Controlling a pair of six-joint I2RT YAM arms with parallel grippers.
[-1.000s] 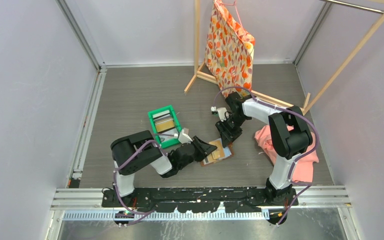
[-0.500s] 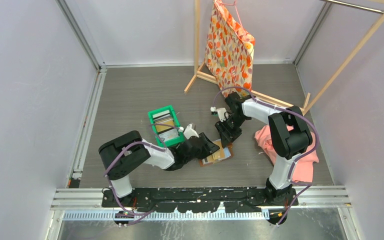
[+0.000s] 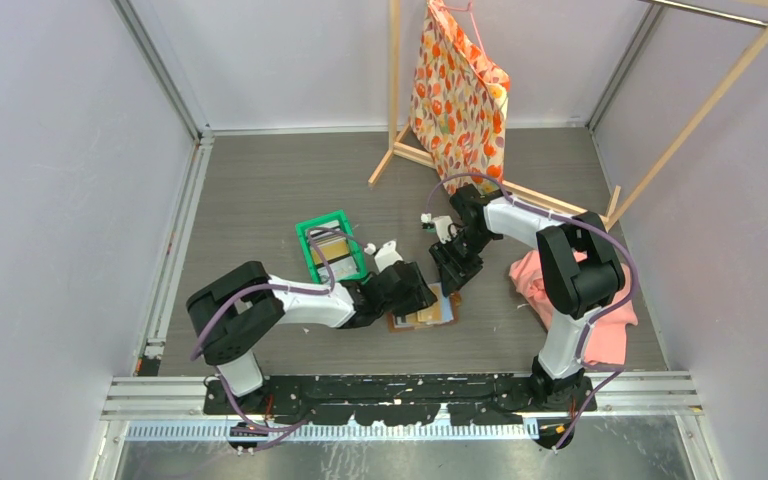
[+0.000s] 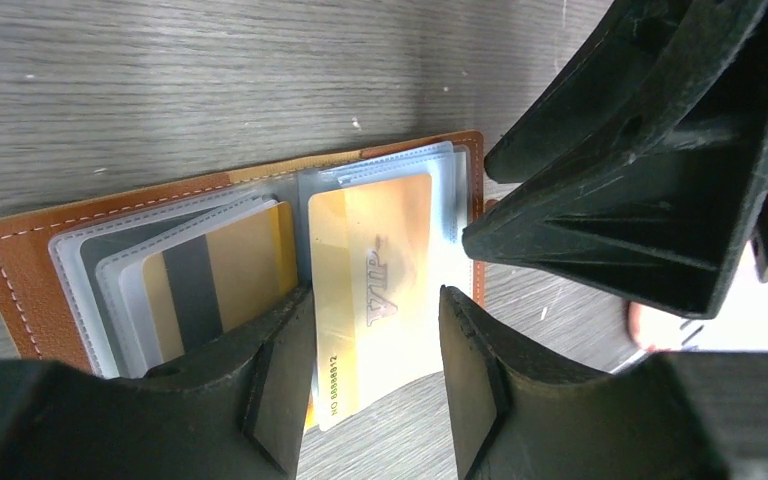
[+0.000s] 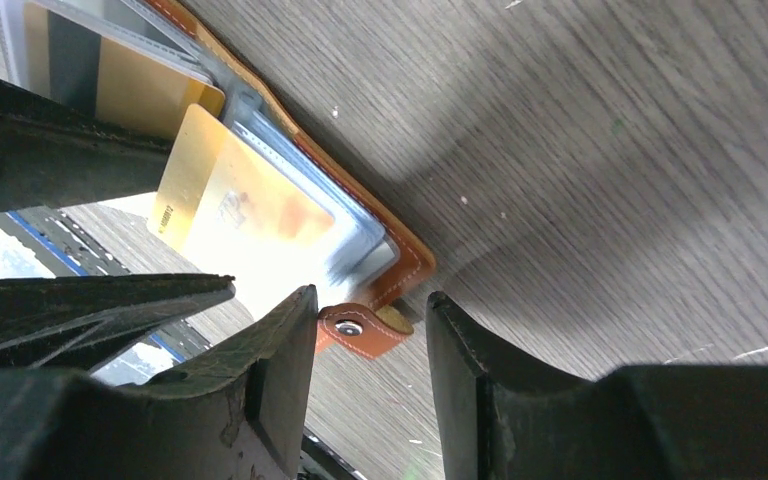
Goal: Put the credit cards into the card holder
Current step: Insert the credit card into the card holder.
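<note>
Two claws of mine crowd the open holder, which lies flat on the table, just below the middle of the top view.

My left claw shows at the bottom of its wrist view, jaws moderately apart and pinching nothing. A gold card marked VIP lies lengthwise between them. Its upper part sits under the clear sleeve on the holder's right half. Its lower end sticks out past the holder's edge toward the bottom of the frame. The card's left edge runs right along my finger on that side. A thin strip of the clear sleeve shows between its right edge and the other finger. Left of it, a striped card, gold with a dark band, is tucked in the sleeves of the holder's other half.

My right claw fills the upper right of the left wrist view, just beside the holder's right edge. In its own view its jaws stand about half spread. The holder's snap tab lies between the fingertips. It sits close against the finger on the frame's left, with a small gap to the other, and is not clamped.

In the top view a green bin stands just up and left of the left claw. A pink cloth lies to the right.
</note>
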